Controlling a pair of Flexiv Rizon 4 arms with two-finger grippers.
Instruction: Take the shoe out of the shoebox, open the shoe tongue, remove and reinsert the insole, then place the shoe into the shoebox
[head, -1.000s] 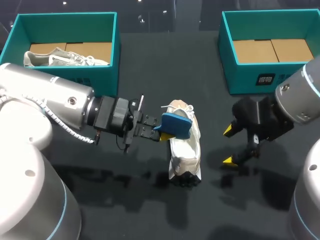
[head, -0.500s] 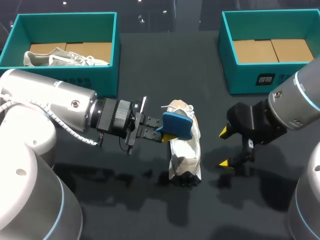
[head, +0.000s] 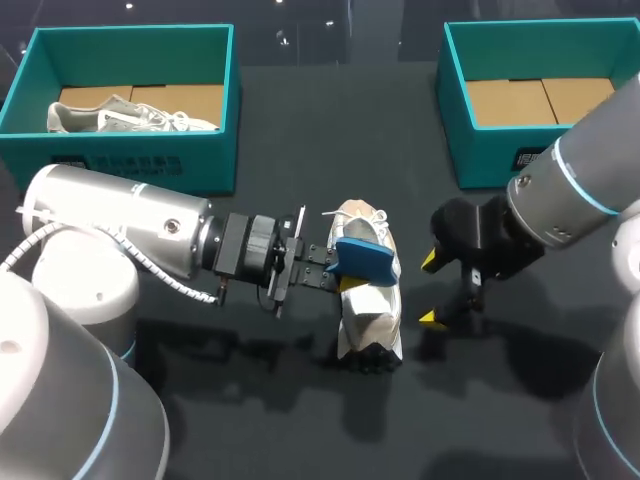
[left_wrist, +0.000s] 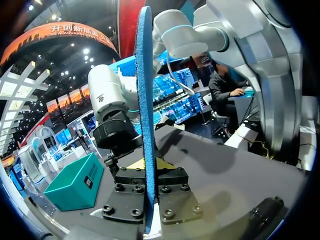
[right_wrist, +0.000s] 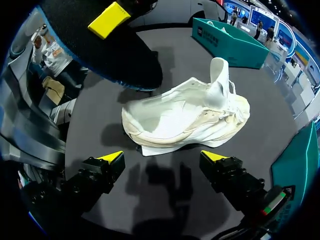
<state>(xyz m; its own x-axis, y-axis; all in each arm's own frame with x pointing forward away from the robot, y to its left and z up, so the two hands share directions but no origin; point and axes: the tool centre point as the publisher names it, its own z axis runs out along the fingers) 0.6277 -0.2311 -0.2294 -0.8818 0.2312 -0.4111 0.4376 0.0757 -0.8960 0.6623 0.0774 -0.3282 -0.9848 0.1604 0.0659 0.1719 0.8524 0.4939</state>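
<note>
Head view overhead, right wrist close, both showing shoe (head: 370, 312).

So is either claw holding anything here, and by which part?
The left claw is shut on the flat blue foam insole, clamping one end; the right claw holds nothing.

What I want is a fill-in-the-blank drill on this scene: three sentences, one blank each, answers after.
1. The left claw is shut on the blue ____.
2. The right claw, beside the white sneaker on the table, is ____.
3. The grey sneaker lies inside the ____ teal shoebox.
Missing words: insole; open; left.
</note>
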